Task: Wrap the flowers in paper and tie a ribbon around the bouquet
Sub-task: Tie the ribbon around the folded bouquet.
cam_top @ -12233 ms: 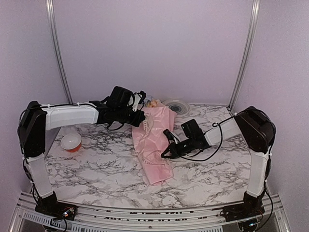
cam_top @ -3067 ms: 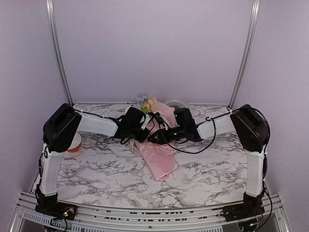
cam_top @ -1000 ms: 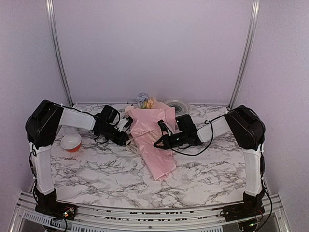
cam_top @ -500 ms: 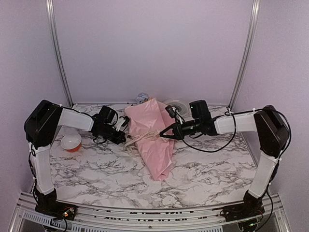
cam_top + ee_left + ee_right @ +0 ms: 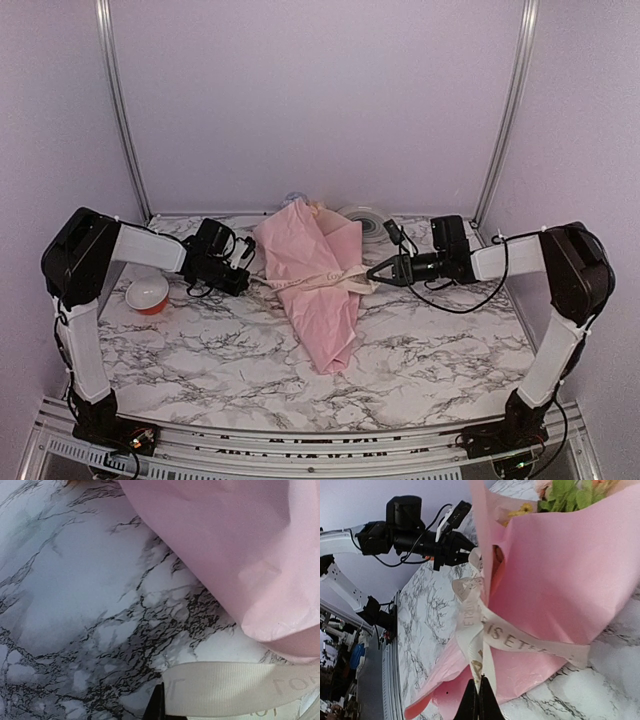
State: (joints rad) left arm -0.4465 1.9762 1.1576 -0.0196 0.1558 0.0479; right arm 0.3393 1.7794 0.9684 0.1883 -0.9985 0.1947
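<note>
See the bouquet (image 5: 315, 275) lying on the marble table (image 5: 200, 340), just left of the ringed plate (image 5: 368, 217) and nearer to the arm bases than the plate. Note its long axis: narrow closed tip toward the arm bases, wide mouth toward the back wall, close to the plate's left rim and leaning a little to the left. At that wide end, find the flowers (image 5: 296, 200), with only a few heads peeping over the pink paper (image 5: 330, 325). In the right wrist view, see green leaves with peach and yellow blooms at the mouth of the cone.

About halfway along the cone, crossing the long axis, find the cream ribbon (image 5: 335, 278) with printed letters, drawn out nearly straight to both sides.

Well left of the plate, past the bouquet, find the left gripper (image 5: 247, 274), clenched on one ribbon end. In its own wrist view, see only a dark sliver of finger beside the flat ribbon band.

Just in front of the plate, find the right gripper (image 5: 373, 279), clenched too, pinching the other ribbon tail between closed fingers, just beside the paper.

Far left of the plate, see a small bowl (image 5: 147, 294), red outside and white inside.
</note>
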